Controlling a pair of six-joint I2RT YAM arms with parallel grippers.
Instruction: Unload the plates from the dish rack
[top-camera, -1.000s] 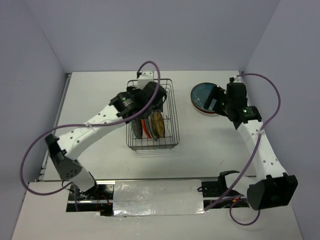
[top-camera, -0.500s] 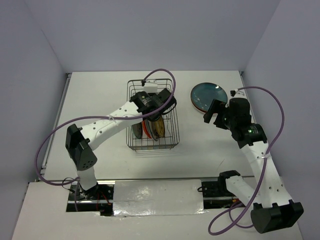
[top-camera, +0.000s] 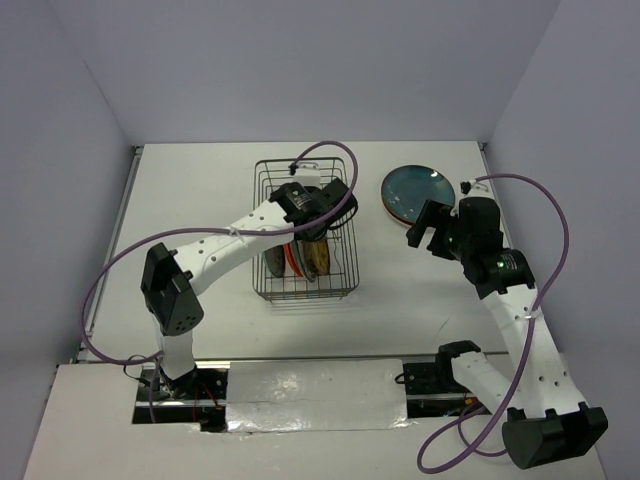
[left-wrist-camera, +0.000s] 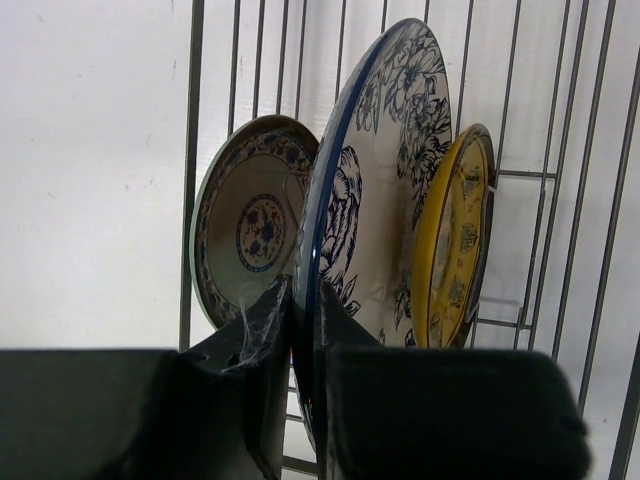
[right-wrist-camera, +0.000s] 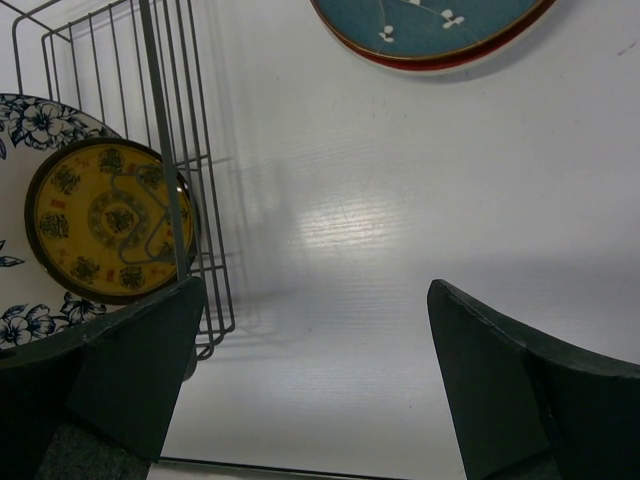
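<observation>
From the top view, my left gripper (top-camera: 312, 222) is down inside the rack (top-camera: 300, 294) on the table (top-camera: 200, 190). The plates there stand on edge, rims running near-to-far. The teal plate (top-camera: 415, 188) lies flat to the rack's right, with my right gripper (top-camera: 424, 222) near it but apart.

Only the left wrist shows the grip: fingers (left-wrist-camera: 250, 330) closed to a thin slot on the floral plate's (left-wrist-camera: 390, 200) rim, with a small plate (left-wrist-camera: 250, 230) and a yellow plate (left-wrist-camera: 455, 240) on either side.

On the right wrist, the fingers (right-wrist-camera: 520, 390) are spread wide and hold nothing.
</observation>
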